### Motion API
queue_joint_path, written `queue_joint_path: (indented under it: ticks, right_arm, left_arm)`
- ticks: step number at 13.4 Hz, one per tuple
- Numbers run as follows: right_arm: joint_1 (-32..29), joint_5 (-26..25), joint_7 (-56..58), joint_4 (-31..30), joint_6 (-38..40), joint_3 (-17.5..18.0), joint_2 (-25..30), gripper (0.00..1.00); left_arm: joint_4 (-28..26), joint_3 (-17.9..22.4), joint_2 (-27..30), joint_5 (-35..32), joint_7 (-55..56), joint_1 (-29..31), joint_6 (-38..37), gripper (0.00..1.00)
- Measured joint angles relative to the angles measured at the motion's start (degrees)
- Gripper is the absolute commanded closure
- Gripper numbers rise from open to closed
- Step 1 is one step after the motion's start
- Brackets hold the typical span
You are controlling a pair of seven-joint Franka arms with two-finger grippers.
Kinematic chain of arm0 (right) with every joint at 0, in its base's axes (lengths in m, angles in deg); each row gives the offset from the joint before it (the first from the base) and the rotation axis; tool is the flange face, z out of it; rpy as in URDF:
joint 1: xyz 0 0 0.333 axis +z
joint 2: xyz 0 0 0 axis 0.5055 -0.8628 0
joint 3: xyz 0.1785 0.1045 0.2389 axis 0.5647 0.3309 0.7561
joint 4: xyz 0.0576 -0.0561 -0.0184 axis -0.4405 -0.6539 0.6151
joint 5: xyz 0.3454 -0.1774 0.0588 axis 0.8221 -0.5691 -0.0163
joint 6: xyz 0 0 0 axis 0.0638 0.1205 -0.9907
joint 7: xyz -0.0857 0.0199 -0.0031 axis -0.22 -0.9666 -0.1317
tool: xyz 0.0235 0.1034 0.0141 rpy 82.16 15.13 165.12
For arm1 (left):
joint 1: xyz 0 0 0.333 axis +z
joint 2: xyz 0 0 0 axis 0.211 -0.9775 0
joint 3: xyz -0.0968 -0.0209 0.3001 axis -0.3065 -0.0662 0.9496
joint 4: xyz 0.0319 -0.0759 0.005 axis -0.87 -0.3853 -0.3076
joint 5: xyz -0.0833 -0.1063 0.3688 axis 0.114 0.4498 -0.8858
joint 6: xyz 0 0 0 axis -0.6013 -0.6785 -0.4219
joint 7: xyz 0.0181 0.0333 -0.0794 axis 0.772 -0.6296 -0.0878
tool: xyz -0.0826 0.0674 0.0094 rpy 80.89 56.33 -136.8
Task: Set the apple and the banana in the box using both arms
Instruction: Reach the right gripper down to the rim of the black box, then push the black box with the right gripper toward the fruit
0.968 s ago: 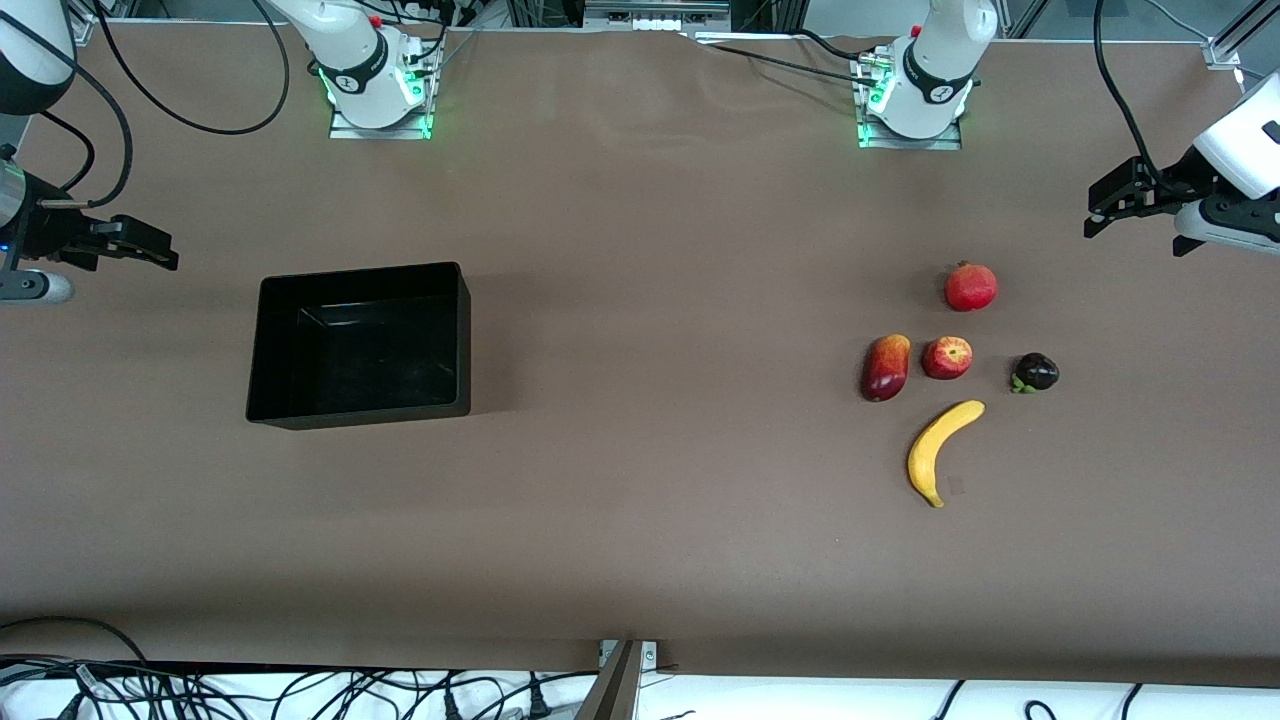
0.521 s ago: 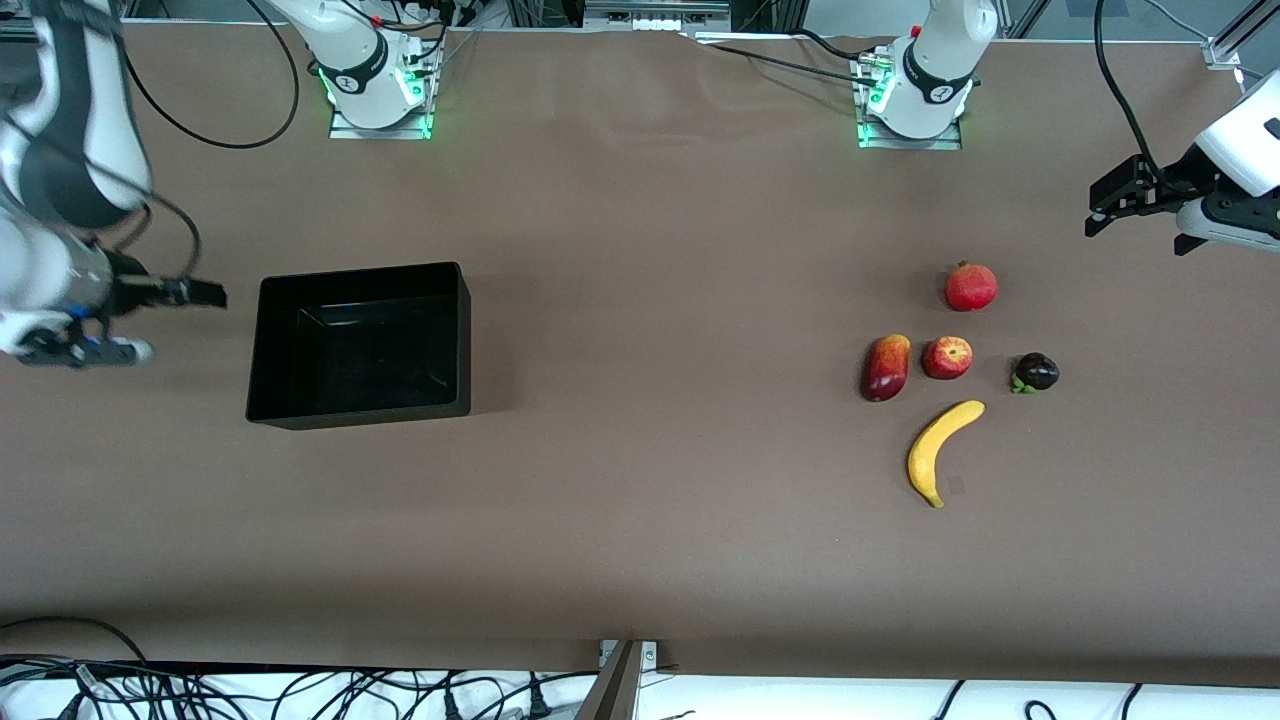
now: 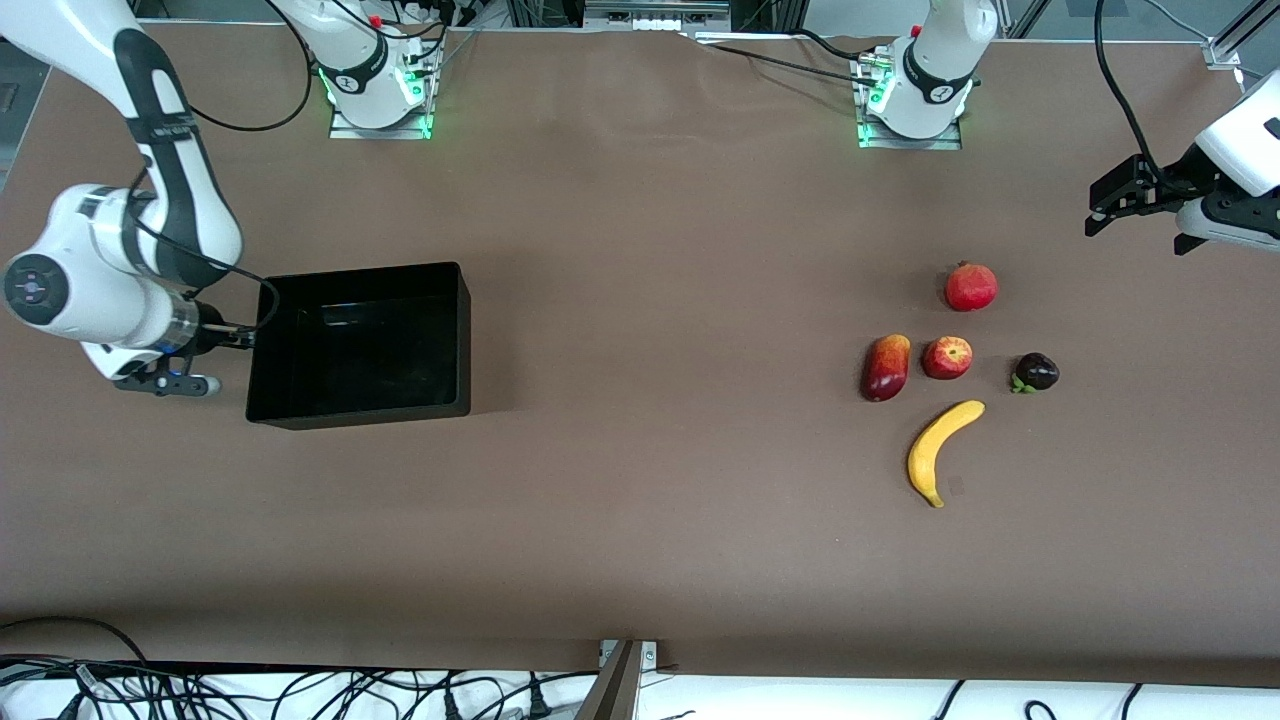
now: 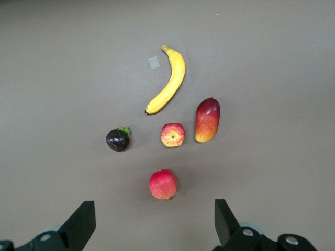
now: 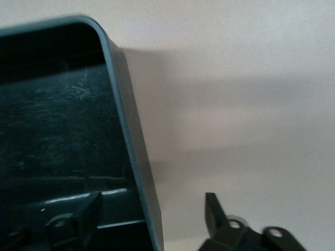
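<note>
Apple [image 3: 947,357]: one, small, round, likely light and smooth; pinch across middle. Banana [image 3: 941,450]: one, nearer camera than apple; take mid-curve. You have three other fruits around apple. Box [image 3: 455,340]: one, empty, well apart. Left gripper [image 4: 152,225] spread above fruits. Right gripper [image 5: 152,209] spread, straddling box wall.

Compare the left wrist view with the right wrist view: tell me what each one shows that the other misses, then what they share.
Only the left wrist view shows the fruit: the banana, the apple, a mango, a pomegranate and a dark mangosteen, with the open left claw over the table near the pomegranate.

Only the right wrist view shows the box, its side wall standing between the open fingers of the right claw.

Both show the brown table and an open claw holding nothing.
</note>
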Motion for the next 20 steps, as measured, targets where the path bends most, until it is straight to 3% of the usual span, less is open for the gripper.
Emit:
queue_joint_path:
  ticks: [1,10,13,16,18,20]
  right_arm:
    - [0.0,0.0,-0.1,-0.6,-0.7,0.0,-0.6,1.0]
    - [0.0,2.4,-0.2,0.7,-0.8,1.0,-2.2,1.0]
    - [0.3,7.3,-0.5,5.6,7.2,5.5,-0.6,1.0]
    - [1.6,10.3,-5.5,13.8,18.9,12.8,0.7,1.0]
    - [6.1,10.7,-17.0,16.9,20.9,16.1,0.9,1.0]
    - [14.5,10.7,-27.0,18.6,20.3,17.0,0.0,1.0]
  left_arm:
    - [0.0,0.0,0.0,0.0,0.0,0.0,0.0,0.0]
    - [0.0,0.0,0.0,0.0,0.0,0.8,-0.2,0.0]
    - [0.0,0.0,0.0,0.0,0.0,0.8,-0.2,0.0]
    - [0.0,0.0,0.0,0.0,0.0,0.9,-0.3,0.0]
    - [0.0,0.0,0.0,0.0,0.0,0.9,-0.3,0.0]
    - [0.0,0.0,-0.1,0.0,0.0,1.1,-0.4,0.0]
